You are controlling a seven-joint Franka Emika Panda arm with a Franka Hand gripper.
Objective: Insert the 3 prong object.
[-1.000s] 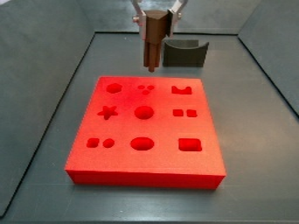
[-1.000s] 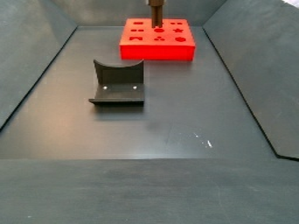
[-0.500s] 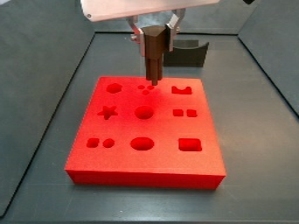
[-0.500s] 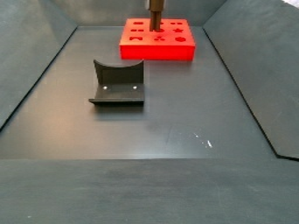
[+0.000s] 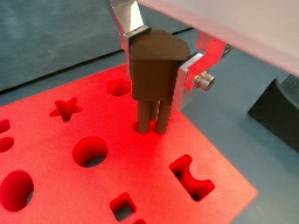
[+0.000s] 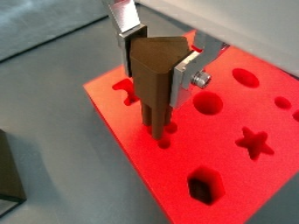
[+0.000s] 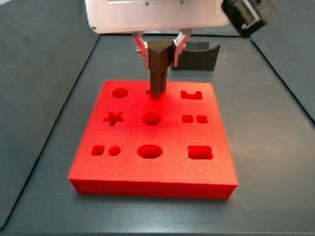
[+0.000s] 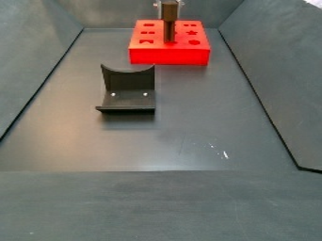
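Note:
My gripper (image 5: 155, 61) is shut on the 3 prong object (image 5: 153, 77), a narrow brown upright peg piece with prongs at its lower end. It stands over the red block (image 7: 154, 138), its prongs down at the block's top at the three-hole cutout in the far row. In both wrist views the prong tips (image 6: 156, 133) meet the red surface; how deep they sit I cannot tell. The piece also shows in both side views (image 7: 159, 72) (image 8: 165, 21). The silver fingers (image 6: 184, 74) clamp its upper body.
The red block has several shaped cutouts: hexagon (image 7: 120, 92), star (image 7: 113, 118), round holes (image 7: 150, 150), square (image 7: 201, 152). The dark fixture stands behind the block (image 7: 197, 55), and in front of it in a side view (image 8: 126, 89). Grey walls enclose the floor.
The gripper has come down with the piece, from above the far edge of the block onto the three-hole cutout. The prongs now touch the block's top.

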